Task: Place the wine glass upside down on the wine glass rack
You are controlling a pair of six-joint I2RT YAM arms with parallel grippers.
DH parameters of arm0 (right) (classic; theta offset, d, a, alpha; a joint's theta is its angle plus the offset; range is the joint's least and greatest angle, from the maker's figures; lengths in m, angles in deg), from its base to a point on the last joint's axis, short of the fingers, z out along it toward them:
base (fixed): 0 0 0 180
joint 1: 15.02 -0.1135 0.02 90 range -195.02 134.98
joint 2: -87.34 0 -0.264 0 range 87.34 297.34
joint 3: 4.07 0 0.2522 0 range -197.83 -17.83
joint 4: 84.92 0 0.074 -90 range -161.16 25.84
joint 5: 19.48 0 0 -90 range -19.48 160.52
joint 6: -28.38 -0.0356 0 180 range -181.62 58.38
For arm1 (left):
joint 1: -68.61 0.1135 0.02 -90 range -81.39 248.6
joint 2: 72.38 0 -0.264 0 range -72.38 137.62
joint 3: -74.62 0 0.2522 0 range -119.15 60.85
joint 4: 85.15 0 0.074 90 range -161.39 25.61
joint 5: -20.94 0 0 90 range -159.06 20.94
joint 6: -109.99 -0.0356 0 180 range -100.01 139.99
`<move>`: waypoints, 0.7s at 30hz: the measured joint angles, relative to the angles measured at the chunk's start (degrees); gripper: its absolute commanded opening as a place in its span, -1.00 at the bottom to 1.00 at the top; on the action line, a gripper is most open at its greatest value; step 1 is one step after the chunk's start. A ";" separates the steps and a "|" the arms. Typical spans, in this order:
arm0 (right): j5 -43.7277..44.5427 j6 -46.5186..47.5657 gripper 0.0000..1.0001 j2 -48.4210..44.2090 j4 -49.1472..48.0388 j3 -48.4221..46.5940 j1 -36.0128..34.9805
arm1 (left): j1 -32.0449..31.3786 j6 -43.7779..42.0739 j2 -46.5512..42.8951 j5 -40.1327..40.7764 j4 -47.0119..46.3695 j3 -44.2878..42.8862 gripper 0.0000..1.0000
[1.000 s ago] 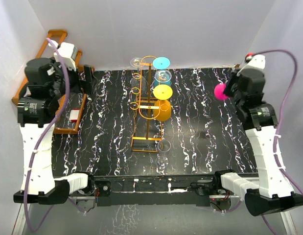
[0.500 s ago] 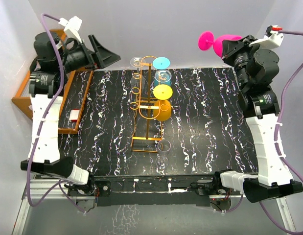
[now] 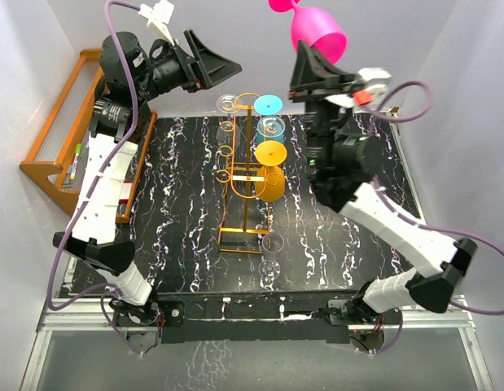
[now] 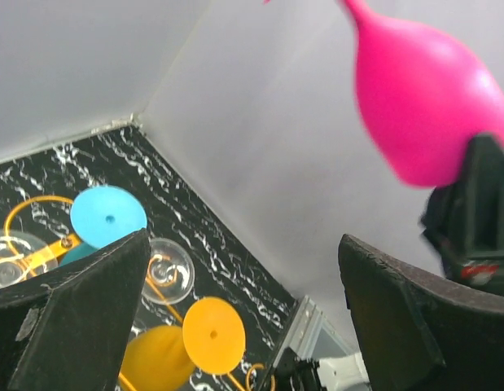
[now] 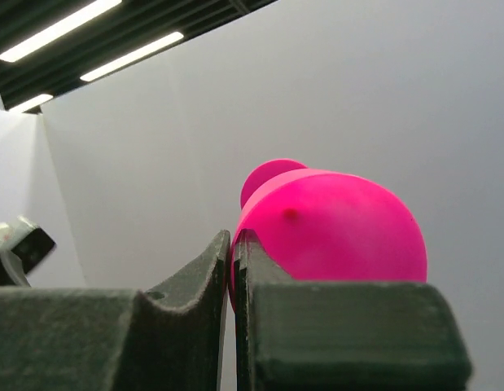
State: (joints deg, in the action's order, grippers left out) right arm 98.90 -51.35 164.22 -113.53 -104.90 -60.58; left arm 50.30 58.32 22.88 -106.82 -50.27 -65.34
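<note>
The pink wine glass (image 3: pixel 318 31) sits at 12 o'clock in the overhead view, raised past the wine glass rack (image 3: pixel 245 175) at mid-table. The right wrist view shows the right gripper (image 5: pixel 232 254) pinched narrow on its wall. The left gripper (image 4: pixel 243 244), at 11 o'clock overhead, gapes wide and empty.

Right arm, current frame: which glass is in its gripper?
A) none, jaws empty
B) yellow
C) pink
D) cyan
C: the right gripper is pinched shut on the wall of the pink wine glass and holds it up in the air, not yet hung on the wine glass rack.
</note>
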 measured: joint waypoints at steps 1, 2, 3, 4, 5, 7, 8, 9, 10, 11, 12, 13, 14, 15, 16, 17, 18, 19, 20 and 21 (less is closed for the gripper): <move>0.46 3.93 -0.87 1.66 -4.22 0.68 -1.92 | -0.09 0.76 0.13 0.59 -1.05 -0.37 0.95; 1.03 6.84 -0.87 2.91 -7.58 1.42 -2.40 | -0.17 1.60 0.20 1.27 -2.19 -0.70 0.95; 1.88 9.77 -0.87 4.09 -10.91 2.36 -3.19 | -0.22 2.27 0.20 1.84 -3.13 -0.92 0.94; 2.56 11.87 -0.87 4.83 -13.11 3.19 -3.21 | -0.26 3.28 0.20 2.49 -4.59 -1.03 0.94; 3.28 14.01 -0.87 5.49 -15.50 4.02 -3.19 | -0.28 4.26 0.20 3.30 -6.03 -1.11 0.95; 4.24 17.20 -0.87 5.95 -19.47 5.40 -3.19 | -0.31 6.60 0.17 5.11 -8.96 -0.83 0.94; 4.50 18.47 -0.87 5.95 -21.22 5.92 -3.32 | -0.31 8.00 -0.07 5.95 -10.86 -0.02 0.94; 4.48 19.76 -0.87 5.92 -23.30 6.29 -3.65 | -0.31 9.62 -0.35 6.73 -12.85 1.14 0.94; 4.39 21.03 -0.87 5.90 -24.98 6.43 -4.07 | -0.31 11.37 -0.44 7.23 -14.62 1.95 0.94; 4.07 22.10 -0.87 5.90 -26.32 6.47 -4.52 | -0.33 13.16 -0.39 7.58 -16.31 2.49 0.94; 3.63 23.17 -0.87 5.90 -27.43 6.54 -4.98 | -0.33 14.84 -0.13 7.89 -17.55 2.71 0.94; 3.13 24.00 -0.87 5.90 -28.20 6.54 -5.35 | -0.46 16.59 0.13 8.31 -19.02 2.93 0.94; 2.45 24.87 -0.87 5.90 -28.70 6.60 -5.75 | -0.68 18.05 0.33 8.66 -20.09 3.10 0.94; 1.44 25.88 -0.87 5.90 -28.87 6.62 -6.03 | -0.98 19.32 0.57 8.85 -21.11 3.21 0.95; 0.00 27.15 -0.86 5.90 -28.74 6.64 -6.27 | -1.29 20.15 0.76 8.92 -21.77 3.21 0.94; -1.81 28.61 -0.87 5.90 -28.33 6.67 -6.56 | -1.75 21.16 1.01 8.98 -22.49 3.21 0.94; -3.76 30.10 -0.87 5.90 -27.76 6.69 -6.73 | -2.16 22.03 1.11 8.98 -22.95 3.23 0.94; -5.64 31.61 -0.87 5.90 -26.86 6.69 -6.97 | -2.54 22.95 1.22 8.92 -23.47 3.32 0.94; -7.32 33.11 -0.87 5.92 -25.90 6.67 -7.19 | -2.86 23.80 1.40 8.87 -24.17 3.32 0.94; -8.94 34.73 -0.87 5.95 -24.65 6.62 -7.41 | -3.21 24.65 1.53 8.83 -24.76 3.32 0.94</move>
State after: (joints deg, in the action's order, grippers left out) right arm 89.96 -16.62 170.17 -138.18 -98.28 -67.99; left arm 47.09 82.97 24.41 -97.99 -75.03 -62.01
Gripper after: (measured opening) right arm 0.073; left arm 0.971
